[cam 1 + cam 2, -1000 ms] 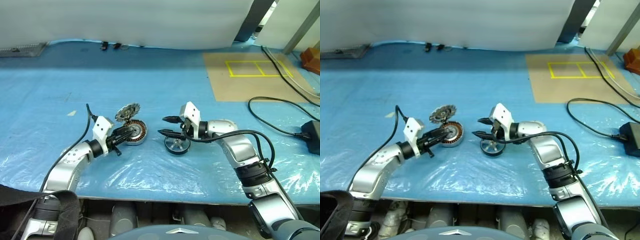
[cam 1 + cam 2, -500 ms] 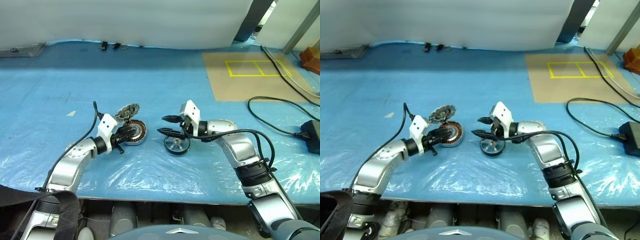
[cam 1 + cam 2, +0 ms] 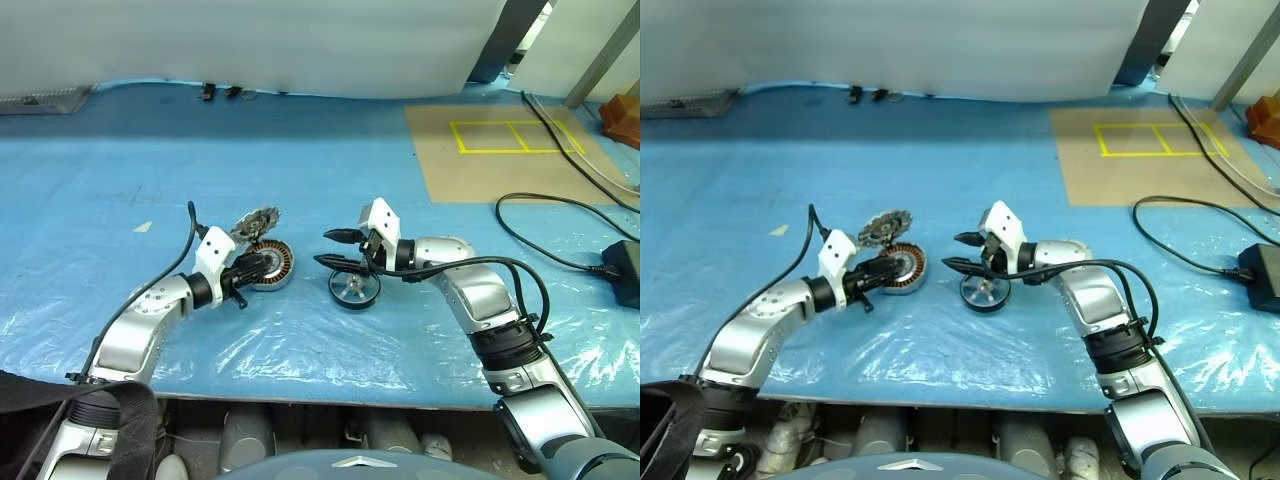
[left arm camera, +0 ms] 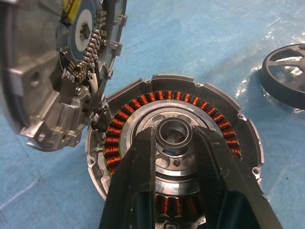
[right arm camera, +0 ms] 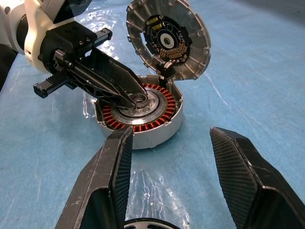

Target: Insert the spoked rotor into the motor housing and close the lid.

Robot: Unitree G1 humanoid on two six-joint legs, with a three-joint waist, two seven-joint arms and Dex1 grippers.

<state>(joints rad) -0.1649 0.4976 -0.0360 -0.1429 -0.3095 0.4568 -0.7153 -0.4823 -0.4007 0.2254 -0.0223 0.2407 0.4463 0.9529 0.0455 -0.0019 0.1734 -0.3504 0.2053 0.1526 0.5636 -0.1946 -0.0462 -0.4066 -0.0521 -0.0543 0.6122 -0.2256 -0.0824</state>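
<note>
Your spoked rotor (image 3: 354, 287) lies on the blue sheet (image 3: 300, 170), open sheet all around, just right of the motor housing (image 3: 271, 265) with its lid (image 3: 256, 222) propped up. Since earlier, the left arm has barely moved. Left gripper (image 4: 174, 138) pinches the housing's hub; right gripper (image 3: 333, 248) hangs open, empty.

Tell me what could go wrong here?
The left claw grips the motor housing's centre hub, so it may block the spoked rotor from going in. The lid stands open on its hinge and could drop shut early. The open right claw hovers over the rotor and might nudge it away.
</note>
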